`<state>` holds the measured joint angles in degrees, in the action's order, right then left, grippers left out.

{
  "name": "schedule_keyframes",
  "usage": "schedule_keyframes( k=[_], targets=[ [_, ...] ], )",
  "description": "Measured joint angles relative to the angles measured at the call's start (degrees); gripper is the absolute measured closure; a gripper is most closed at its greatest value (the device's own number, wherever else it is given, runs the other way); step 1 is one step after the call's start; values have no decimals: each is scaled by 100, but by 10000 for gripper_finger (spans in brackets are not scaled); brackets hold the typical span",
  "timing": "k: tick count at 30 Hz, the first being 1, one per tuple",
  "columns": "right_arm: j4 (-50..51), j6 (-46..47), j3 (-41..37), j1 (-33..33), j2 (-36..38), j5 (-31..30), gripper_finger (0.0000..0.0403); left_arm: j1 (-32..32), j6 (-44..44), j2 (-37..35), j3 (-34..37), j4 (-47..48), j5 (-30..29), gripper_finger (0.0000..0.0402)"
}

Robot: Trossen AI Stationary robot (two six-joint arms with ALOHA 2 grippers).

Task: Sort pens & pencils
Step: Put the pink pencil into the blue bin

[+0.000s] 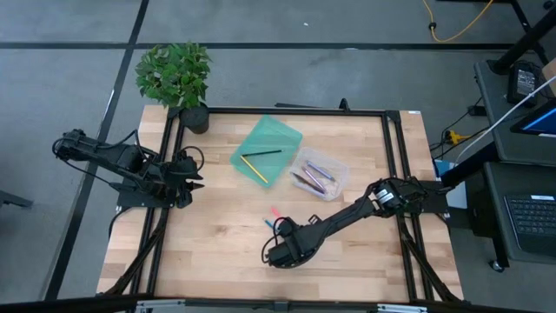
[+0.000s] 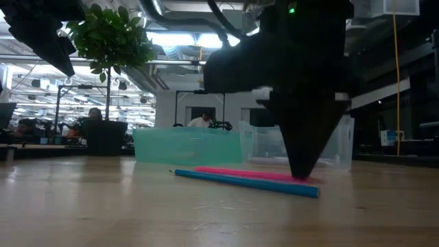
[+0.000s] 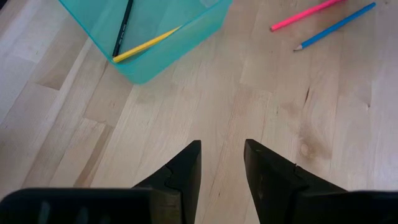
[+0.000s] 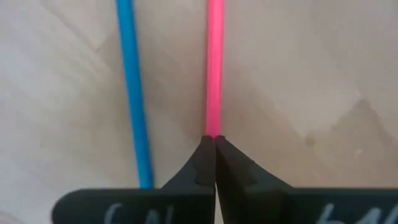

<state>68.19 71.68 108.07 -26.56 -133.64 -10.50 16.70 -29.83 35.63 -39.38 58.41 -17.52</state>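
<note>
While both arms are over the wooden table (image 1: 217, 252), the findings read as follows.

Right gripper: (image 1: 280, 253) low at about six o'clock of the table, fingertips pressed together on the near end of the pink stick (image 4: 214, 68); the low view shows its tip (image 2: 302, 175) down at the board where that stick ends.
Pink stick: lies flat on the wood, pinched at one end only, just beside the blue stick (image 4: 134, 93) and roughly parallel with it.
Blue stick: flat on the table, free of the fingers, on the camera side of the pink one in the low view (image 2: 247, 183).
Left gripper: (image 1: 193, 176) at nine o'clock of the table, over the edge rail, fingers (image 3: 186, 168) parted with bare wood between them, nothing held.
Teal bin: (image 1: 278, 132) at about twelve o'clock, holding a yellow stick (image 1: 255, 169) and a black stick (image 1: 263, 154), crossing near one end.
Clear bin: (image 1: 339, 169) touching the teal bin on its three o'clock side, holding several sticks (image 1: 314, 176), lavender and brown among them; exact count cannot be told.
Potted plant: (image 1: 178, 78) at the table's eleven o'clock corner.
Background: a person (image 2: 201, 121) is visible far behind the bins in the low view.
</note>
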Motion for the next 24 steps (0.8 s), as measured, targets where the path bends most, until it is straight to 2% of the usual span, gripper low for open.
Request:
schedule_keyframes(
  k=[24],
  targets=[
    [453, -122, 510, -5, 67, -160, 399, 1, 0, -1, 0, -4, -103, 286]
  ],
)
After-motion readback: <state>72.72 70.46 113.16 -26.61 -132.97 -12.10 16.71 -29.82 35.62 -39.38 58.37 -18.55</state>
